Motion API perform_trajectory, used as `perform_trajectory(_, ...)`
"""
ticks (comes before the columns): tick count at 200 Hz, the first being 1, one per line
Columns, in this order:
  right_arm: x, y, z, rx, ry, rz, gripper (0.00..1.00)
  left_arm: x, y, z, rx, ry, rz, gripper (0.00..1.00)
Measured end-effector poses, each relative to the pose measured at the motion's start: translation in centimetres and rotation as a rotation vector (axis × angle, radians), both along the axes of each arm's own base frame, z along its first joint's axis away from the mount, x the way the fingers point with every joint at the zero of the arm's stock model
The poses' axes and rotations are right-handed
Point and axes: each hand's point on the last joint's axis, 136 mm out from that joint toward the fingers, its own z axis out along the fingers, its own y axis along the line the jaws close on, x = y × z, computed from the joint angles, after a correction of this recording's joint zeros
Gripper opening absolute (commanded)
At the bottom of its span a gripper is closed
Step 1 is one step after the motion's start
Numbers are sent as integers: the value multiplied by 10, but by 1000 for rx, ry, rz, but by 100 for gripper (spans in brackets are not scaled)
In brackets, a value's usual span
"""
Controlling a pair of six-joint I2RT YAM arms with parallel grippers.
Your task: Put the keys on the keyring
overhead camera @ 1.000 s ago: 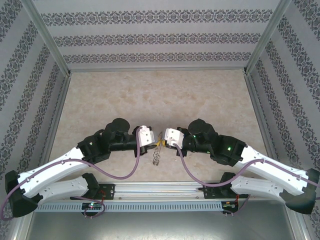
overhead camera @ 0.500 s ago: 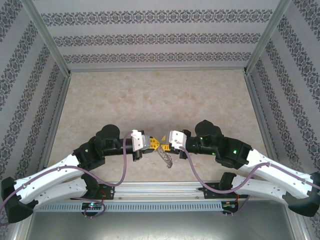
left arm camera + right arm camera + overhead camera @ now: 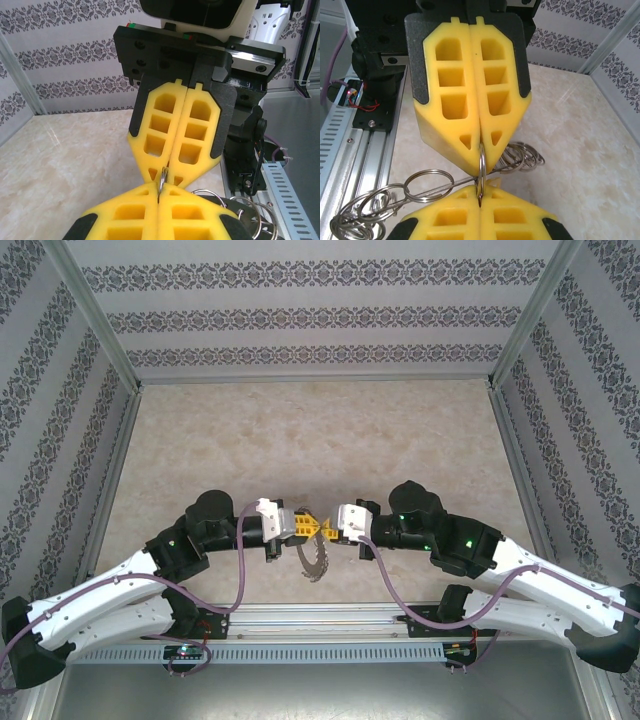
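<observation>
Nearest the right wrist camera, the right gripper (image 3: 480, 202) has its yellow fingers (image 3: 447, 220) pressed together on the lower edge of a small upright wire loop (image 3: 481, 170) of the keyring (image 3: 427, 186). Just beyond, the left gripper (image 3: 481, 150) meets it tip to tip, clamped on the same loop's upper edge. The rest of the keyring trails slack below the pinch toward the near side, its long axis crossing the line of the grippers, and the left arm is nearer. I can make out no key.
</observation>
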Motion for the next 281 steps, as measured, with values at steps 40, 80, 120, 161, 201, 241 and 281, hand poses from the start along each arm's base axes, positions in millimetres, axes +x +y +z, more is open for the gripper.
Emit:
perform_trajectory(40,-1,-4,-5,-12,0,-9,0,2,-5,-6,34,21,-11,12)
perform_trajectory(80,3,-5,-8,-29,1,-26,0,5,-5,-8,99,33,-1,17)
perform_trajectory(120,8,-3,-17,-86,23,-42,0,9,-5,-18,164,46,11,14)
perform_trajectory(161,8,-3,-21,-122,34,-48,0,11,-4,-23,192,32,17,0)
perform_trajectory(201,4,-1,-11,-86,18,-31,5,5,1,-13,131,3,13,0)
perform_trajectory(241,-2,0,6,-15,-4,-5,9,-2,0,5,7,-19,-11,0)
perform_trajectory(281,-2,-1,6,-16,-2,-6,14,-4,-2,6,-33,1,-23,0)
